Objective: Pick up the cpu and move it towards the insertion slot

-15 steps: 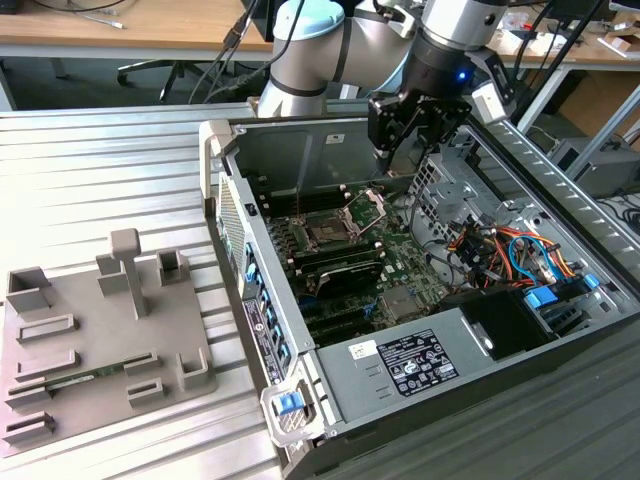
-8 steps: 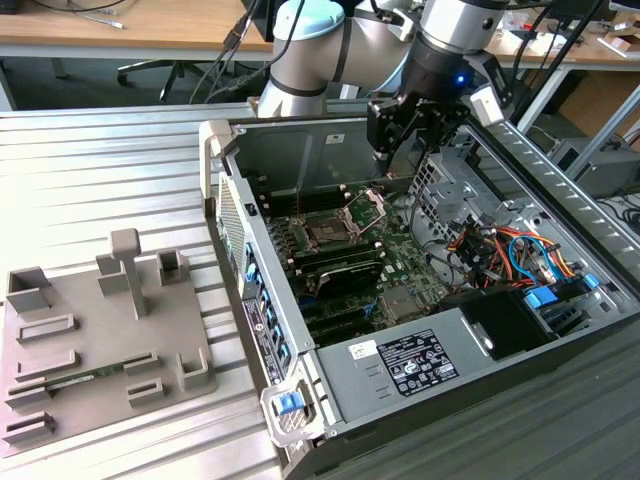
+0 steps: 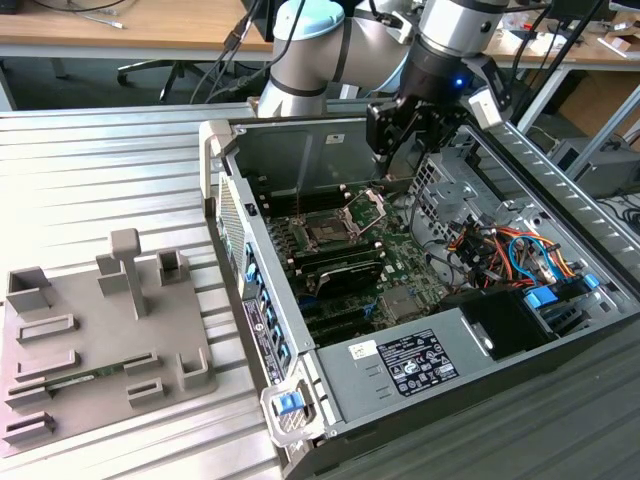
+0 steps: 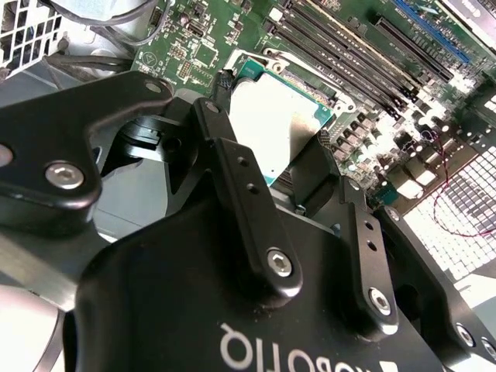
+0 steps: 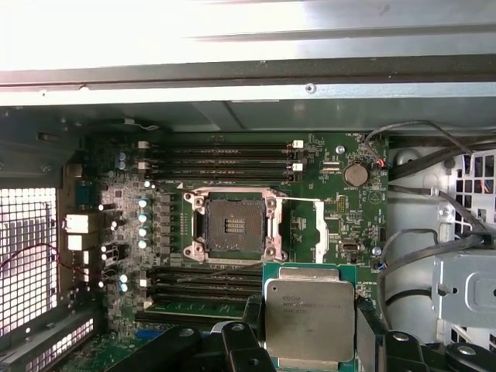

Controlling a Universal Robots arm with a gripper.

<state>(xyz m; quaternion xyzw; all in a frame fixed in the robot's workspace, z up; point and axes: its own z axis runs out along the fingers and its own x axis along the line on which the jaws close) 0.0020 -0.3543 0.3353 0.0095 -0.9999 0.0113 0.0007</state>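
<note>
A: What is the biggest thing here?

B: The open computer case (image 3: 420, 300), lying on its side on a ribbed metal table (image 3: 100, 170). Above its far end in the exterior view hangs the arm (image 3: 340, 50), reaching down into the case.

A: And inside?

B: A green motherboard (image 3: 360, 255) covers the case floor. Beside the case, toward the exterior view's left, a grey tray (image 3: 90, 340) rests on the table with its recesses facing up.

A: Where is the insertion slot?

B: In the first wrist view the insertion slot (image 5: 230, 227) sits near the middle of the board, a dark square in a silvery frame, with long black memory slots (image 5: 225, 155) on one side and more of them on the other. In the exterior view it lies on the board (image 3: 327, 232), with its bracket (image 3: 368, 207) raised next to it.

A: The gripper?

B: The gripper (image 5: 308, 341) has its black fingers (image 4: 314, 167) closed in against two opposite edges of the cpu (image 5: 308, 316), holding it flat, metal top toward the first wrist camera.

A: So where is the cpu against the slot?

B: Lifted above the board and off to one side of the slot, over the nearer memory slots, not over the frame. In the second wrist view its pale top (image 4: 267, 124) shows between the fingers.
</note>
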